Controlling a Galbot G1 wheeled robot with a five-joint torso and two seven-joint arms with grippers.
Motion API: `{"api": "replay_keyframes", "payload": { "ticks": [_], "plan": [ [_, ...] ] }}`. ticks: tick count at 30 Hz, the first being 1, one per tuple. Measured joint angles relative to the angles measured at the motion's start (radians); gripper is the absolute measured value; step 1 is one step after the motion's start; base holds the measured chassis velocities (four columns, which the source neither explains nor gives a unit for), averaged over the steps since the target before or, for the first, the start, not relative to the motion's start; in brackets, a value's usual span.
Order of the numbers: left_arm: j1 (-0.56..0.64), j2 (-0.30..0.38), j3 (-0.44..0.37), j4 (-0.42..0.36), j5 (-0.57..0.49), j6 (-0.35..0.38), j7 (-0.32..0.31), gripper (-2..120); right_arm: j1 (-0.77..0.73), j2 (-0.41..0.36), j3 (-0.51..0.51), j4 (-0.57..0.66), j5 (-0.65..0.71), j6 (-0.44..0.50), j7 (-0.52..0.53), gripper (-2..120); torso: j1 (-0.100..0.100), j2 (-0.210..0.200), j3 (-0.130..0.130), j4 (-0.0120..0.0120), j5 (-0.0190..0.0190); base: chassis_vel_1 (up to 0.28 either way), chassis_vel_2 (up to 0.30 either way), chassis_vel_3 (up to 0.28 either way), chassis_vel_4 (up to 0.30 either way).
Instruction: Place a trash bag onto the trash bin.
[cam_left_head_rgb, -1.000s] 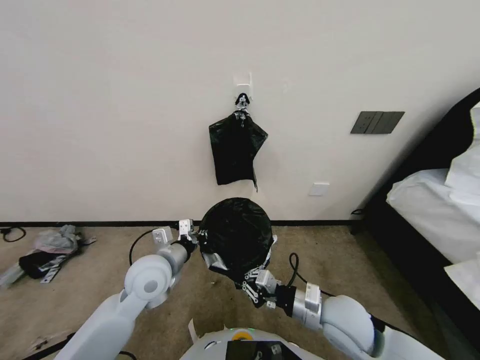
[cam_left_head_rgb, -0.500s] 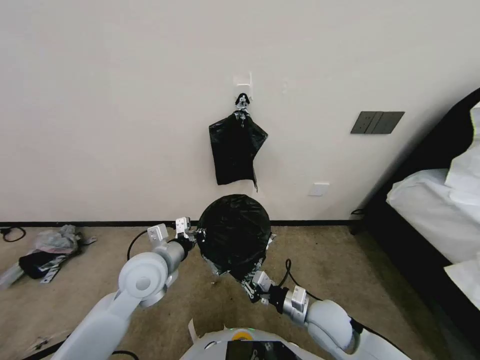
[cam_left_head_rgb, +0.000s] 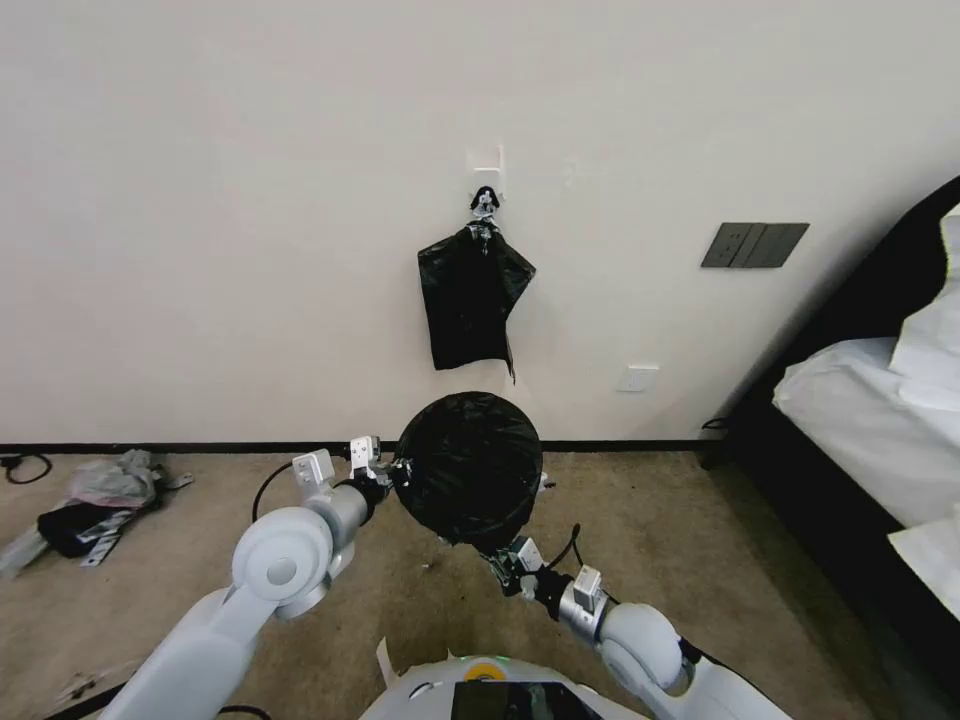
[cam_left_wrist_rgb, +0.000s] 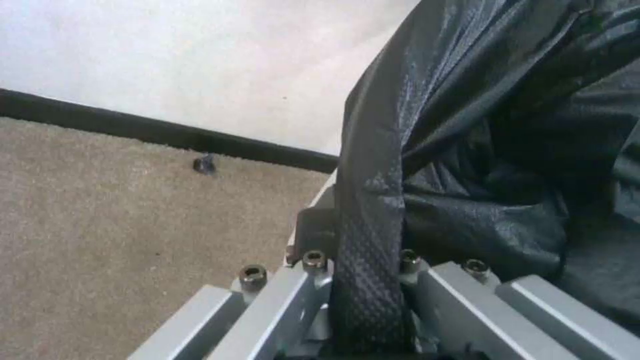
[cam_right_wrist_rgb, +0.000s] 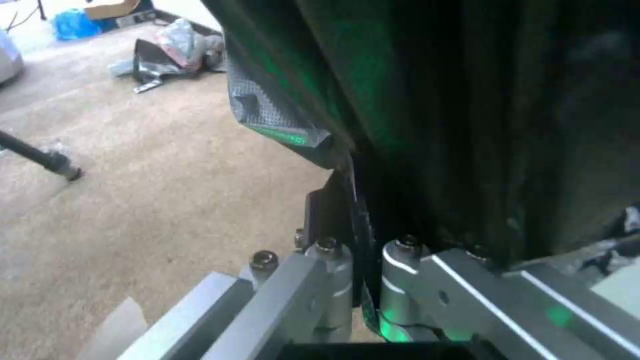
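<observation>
On the trash bin's left side, the left gripper (cam_left_head_rgb: 392, 470) stays clamped on a band of the trash bag (cam_left_head_rgb: 468, 468), film pinched between its shut fingers (cam_left_wrist_rgb: 313, 280). The bag caps the trash bin (cam_left_wrist_rgb: 325, 192), whose cream wall barely peeks out in the left wrist view. At the bin's near right, the right gripper (cam_left_head_rgb: 508, 562), also shut on film, has pulled lower and nearer the bin over 1 second, drawing the bag's hem down and flattening the loose flap; seating looks nearly done.

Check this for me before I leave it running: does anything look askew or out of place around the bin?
Nothing about the trash bag stands out: it hangs open between the left end effector and right end effector, both pinching its edge. Off to the left, a pile of clutter lies loose on the carpet.
</observation>
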Motion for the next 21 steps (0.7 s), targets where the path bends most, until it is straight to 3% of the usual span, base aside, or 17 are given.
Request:
{"api": "replay_keyframes", "payload": {
  "ticks": [18,21],
  "plan": [
    [0.009,-0.005,0.001,-0.003,-0.006,0.000,0.003,1,0.025,0.048,-0.012,-0.058,0.064,-0.014,0.040,0,0.000,0.000,0.000,0.0001,0.0000,0.000,0.000,0.000,0.000],
    [0.007,-0.007,0.001,0.005,-0.005,0.000,0.003,1,0.009,0.039,-0.002,-0.044,0.037,-0.001,0.032,12,0.000,0.000,0.000,0.0001,0.0000,0.000,0.000,0.000,0.000]
  ]
}}
